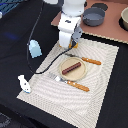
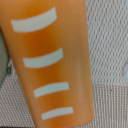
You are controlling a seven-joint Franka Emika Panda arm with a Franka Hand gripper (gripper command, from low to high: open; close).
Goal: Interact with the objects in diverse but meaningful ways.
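We saw the white-striped orange utensil handle (image 2: 52,65) filling the wrist view, above the woven placemat (image 2: 107,45). Hand (image 1: 71,48) grip unreadable. If loosely pinched, it could slip onto the plate (image 1: 82,73).

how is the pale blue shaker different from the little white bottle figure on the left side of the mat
The pale blue rounded shaker stands off the woven placemat on the dark cloth; the small white bottle-like figure sits at the mat's corner edge, nearer the camera. The shaker is blue, broader and dome-shaped; the figure is white, slimmer and narrows toward its top. The shaker stands upright, while the figure appears tilted. Both are small toy pieces on the exterior view's left, untouched by the arm.
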